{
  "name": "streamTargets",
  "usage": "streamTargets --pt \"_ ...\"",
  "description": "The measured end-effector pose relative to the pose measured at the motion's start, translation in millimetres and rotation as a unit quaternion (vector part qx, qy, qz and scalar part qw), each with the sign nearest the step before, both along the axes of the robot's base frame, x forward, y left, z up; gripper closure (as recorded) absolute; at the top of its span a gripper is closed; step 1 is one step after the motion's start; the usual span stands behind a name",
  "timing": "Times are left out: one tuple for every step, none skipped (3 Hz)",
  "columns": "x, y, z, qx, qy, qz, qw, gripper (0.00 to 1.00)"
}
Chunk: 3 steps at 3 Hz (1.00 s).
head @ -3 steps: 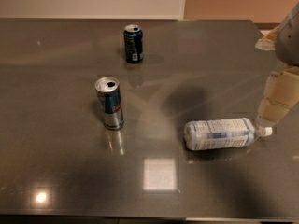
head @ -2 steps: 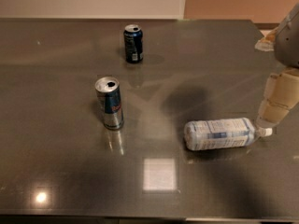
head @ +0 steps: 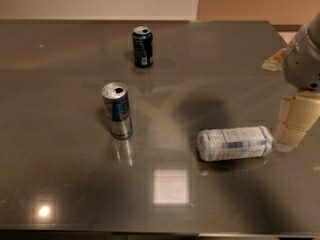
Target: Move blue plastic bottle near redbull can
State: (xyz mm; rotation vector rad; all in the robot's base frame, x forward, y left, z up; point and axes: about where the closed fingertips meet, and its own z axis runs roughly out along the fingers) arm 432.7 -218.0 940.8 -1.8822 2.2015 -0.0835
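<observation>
The blue plastic bottle (head: 236, 143) lies on its side on the dark table (head: 60, 184), right of centre, its cap end pointing right. The redbull can (head: 117, 110) stands upright left of centre, well apart from the bottle. My gripper (head: 291, 129) hangs at the right edge of the view, its cream fingers near the bottle's cap end, still well above it.
A shorter dark blue can (head: 143, 46) with a white label stands at the back, beyond the redbull can. The table's far edge meets a pale wall. A light reflection (head: 171, 186) shows on the tabletop near the front.
</observation>
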Motion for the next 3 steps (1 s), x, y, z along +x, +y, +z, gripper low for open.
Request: streamTargets --pt "-9.2 1.0 -19.4 -0.001 0.016 0.026 0.9995 0.0" --pt "-16.3 0.7 -37.9 -0.003 0.033 0.048 0.9983 0.0" --pt "-17.9 0.8 -52.5 -0.003 0.042 0.064 0.9971 0.0"
